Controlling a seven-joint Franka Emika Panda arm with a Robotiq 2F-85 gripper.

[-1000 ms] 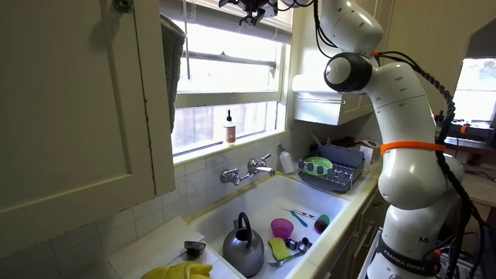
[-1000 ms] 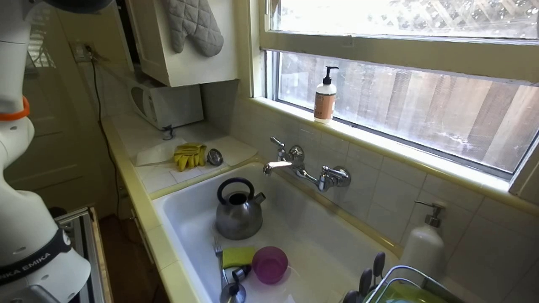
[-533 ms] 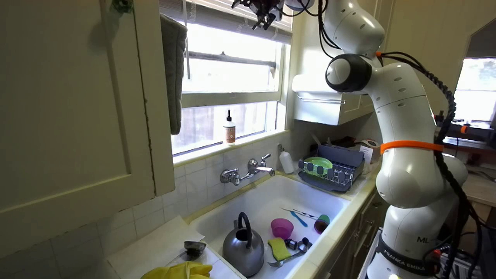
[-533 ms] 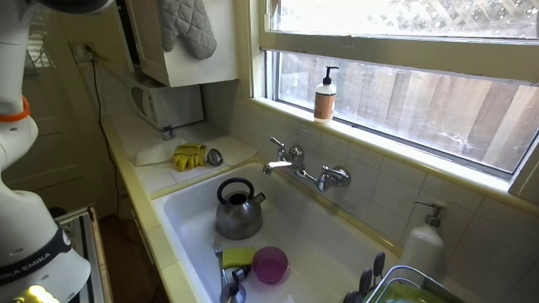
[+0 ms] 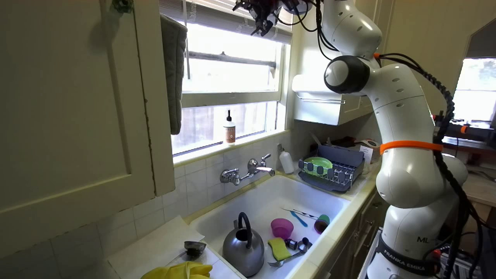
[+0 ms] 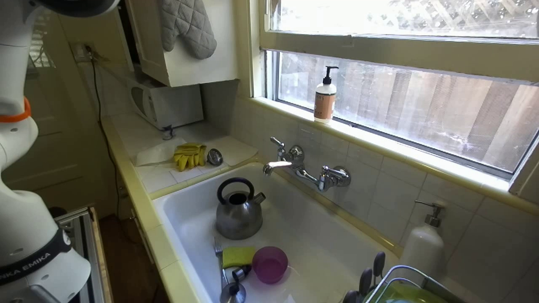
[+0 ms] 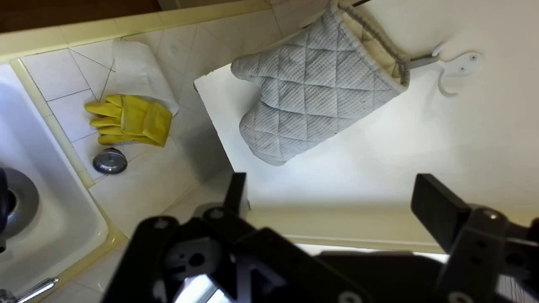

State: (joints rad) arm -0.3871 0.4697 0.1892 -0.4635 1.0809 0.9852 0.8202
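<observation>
In the wrist view, the tool [image 7: 332,192] stands jaws apart, an oven mitt [image 7: 313,90] at twelve o'clock, yellow gloves [image 7: 132,120] at ten.

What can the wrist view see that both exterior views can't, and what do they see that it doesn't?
Only the wrist view: the white hook on the cabinet, where the gray oven mitt hangs.

Only the exterior views: the pink bowl, the yellow sponge and the orange-labelled pump bottle on the windowsill.

All share: the oven mitt, the yellow gloves, the sink and the kettle, though the wrist view catches just part of the kettle. The wrist view and an exterior view also share the open gripper.
</observation>
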